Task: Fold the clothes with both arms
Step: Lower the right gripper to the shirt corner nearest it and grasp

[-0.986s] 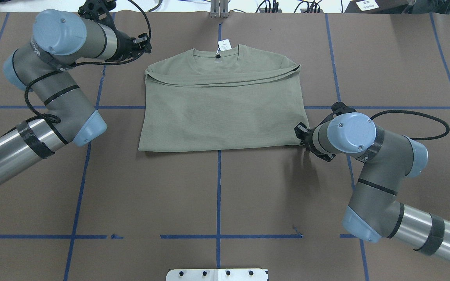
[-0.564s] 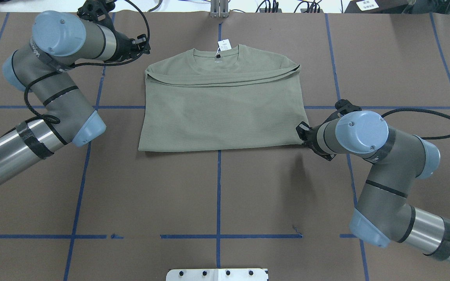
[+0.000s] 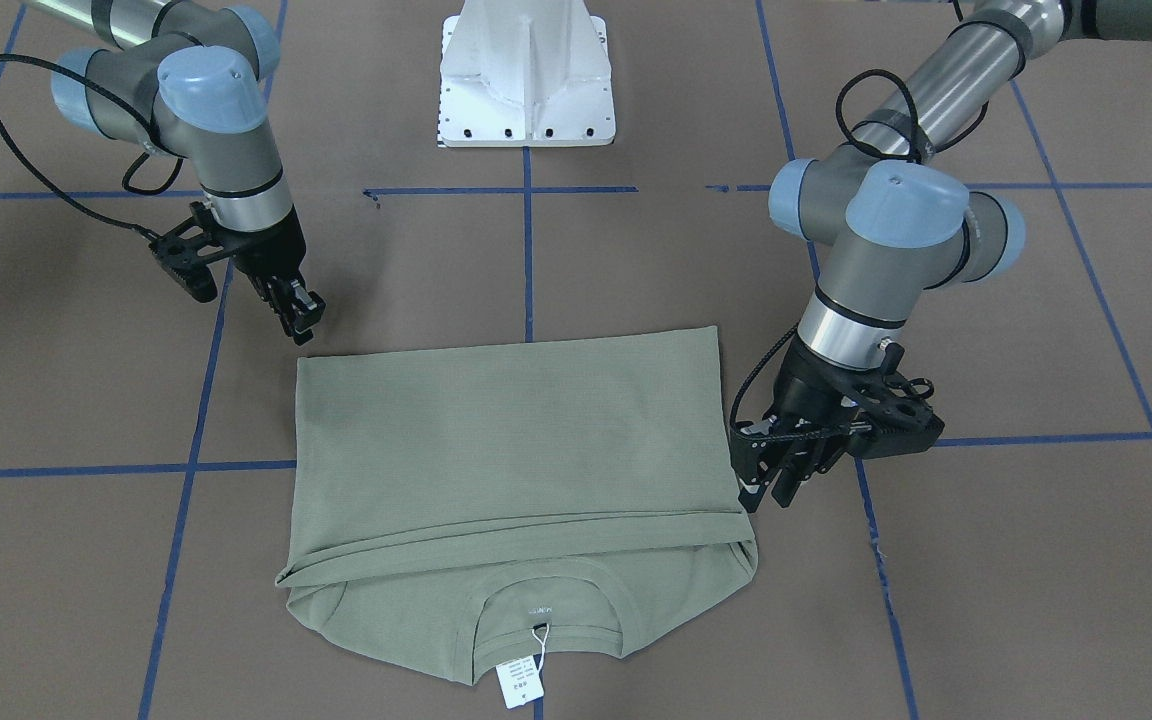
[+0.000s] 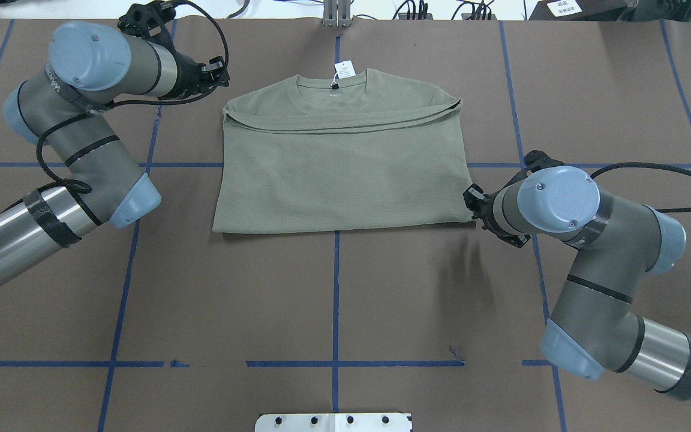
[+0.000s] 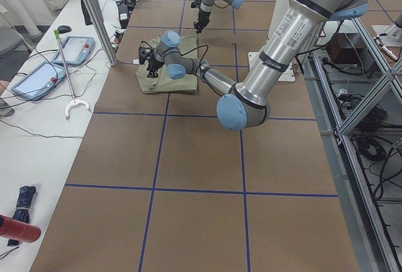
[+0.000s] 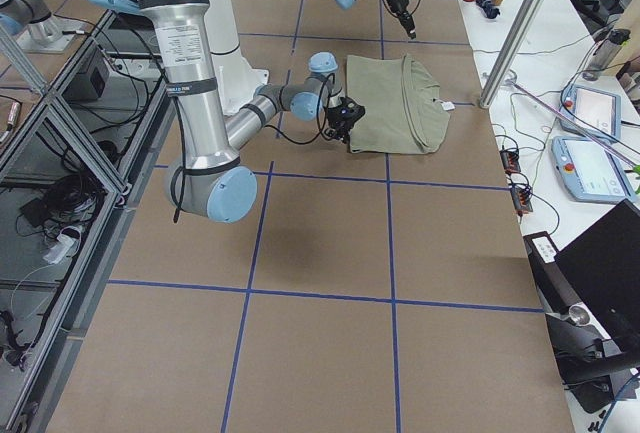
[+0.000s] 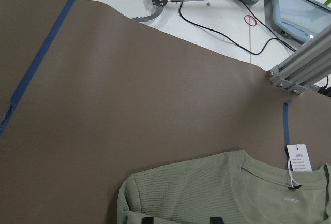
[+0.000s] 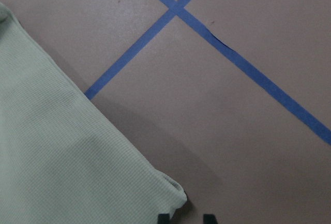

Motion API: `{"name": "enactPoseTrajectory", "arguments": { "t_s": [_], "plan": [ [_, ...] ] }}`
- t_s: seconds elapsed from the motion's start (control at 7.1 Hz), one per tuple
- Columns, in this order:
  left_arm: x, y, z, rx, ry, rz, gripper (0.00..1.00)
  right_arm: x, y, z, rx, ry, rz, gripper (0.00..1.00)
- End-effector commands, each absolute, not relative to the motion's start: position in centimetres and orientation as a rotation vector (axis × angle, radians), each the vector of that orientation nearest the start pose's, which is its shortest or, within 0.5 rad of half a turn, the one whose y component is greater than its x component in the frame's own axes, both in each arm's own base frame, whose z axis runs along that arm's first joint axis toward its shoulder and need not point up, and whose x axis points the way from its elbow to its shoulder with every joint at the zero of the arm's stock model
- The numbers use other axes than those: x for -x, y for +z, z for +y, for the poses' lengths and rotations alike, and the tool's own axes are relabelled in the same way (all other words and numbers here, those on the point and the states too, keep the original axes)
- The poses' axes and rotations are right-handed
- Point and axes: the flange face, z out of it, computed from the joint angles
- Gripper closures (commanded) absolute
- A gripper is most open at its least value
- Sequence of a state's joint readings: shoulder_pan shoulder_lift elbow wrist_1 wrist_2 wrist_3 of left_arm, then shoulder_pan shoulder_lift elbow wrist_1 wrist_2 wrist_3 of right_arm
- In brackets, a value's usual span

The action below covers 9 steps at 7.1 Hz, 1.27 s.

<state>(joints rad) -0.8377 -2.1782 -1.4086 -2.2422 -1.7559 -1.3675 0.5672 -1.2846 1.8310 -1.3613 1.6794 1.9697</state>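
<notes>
Table (image 4: 333,300): covered in brown paper and marked off with blue tape lines. A white pedestal base (image 3: 526,70) is seen at its robot-side edge.

Left arm (image 4: 75,150): bent at the elbow and reached out toward the far edge of the table, on the shirt's left side. Right arm (image 4: 591,258): bent likewise, with its wrist brought in at the shirt's right side, nearer the robot.

Shirt (image 4: 339,174): sage green, laid flat in the far half of the table, across the central tape line, collar toward the far edge. A folded layer is laid over the body up to just below the collar, so that only neck and shoulders are left uncovered. No sleeves are seen sticking out.

Left gripper (image 3: 771,488): placed just beside the shirt's left edge, at the end of the fold line near the shoulder. No cloth is touched. In the left wrist view two fingertips (image 7: 147,219) are seen apart, with nothing between them.

Right gripper (image 3: 301,318): placed just beside the shirt's robot-side right corner. In the right wrist view its fingertips (image 8: 163,218) are seen slightly parted; the cloth corner is close by, but nothing is gripped.

Hang tag (image 3: 521,685): white paper, attached by a string at the collar, laid on the table just beyond the neckline.
</notes>
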Motion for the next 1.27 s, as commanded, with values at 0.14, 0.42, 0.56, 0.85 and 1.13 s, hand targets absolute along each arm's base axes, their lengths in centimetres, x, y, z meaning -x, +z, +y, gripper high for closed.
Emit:
{"name": "enactPoseTrajectory", "arguments": {
  "t_s": [0.14, 0.42, 0.56, 0.85, 1.13],
  "plan": [
    [-40.3, 29.7, -61.7, -0.411, -0.466, 1.058, 0.53, 46.0, 37.5, -44.8, 0.044, 0.89, -0.758, 0.37],
    [-40.3, 29.7, -61.7, -0.411, -0.466, 1.058, 0.53, 45.4, 37.8, -45.6, 0.041, 0.901, -0.753, 0.46],
    [-40.4, 29.6, -61.7, -0.409, -0.466, 1.059, 0.53, 45.3, 37.8, -45.8, 0.041, 0.907, -0.752, 0.7],
    [-40.4, 29.6, -61.7, -0.409, -0.466, 1.059, 0.53, 45.3, 37.9, -45.5, 0.059, 0.905, -0.751, 1.0],
    [-40.4, 29.6, -61.7, -0.408, -0.468, 1.059, 0.53, 45.0, 37.5, -44.9, 0.096, 0.889, -0.763, 1.0]
  ]
}}
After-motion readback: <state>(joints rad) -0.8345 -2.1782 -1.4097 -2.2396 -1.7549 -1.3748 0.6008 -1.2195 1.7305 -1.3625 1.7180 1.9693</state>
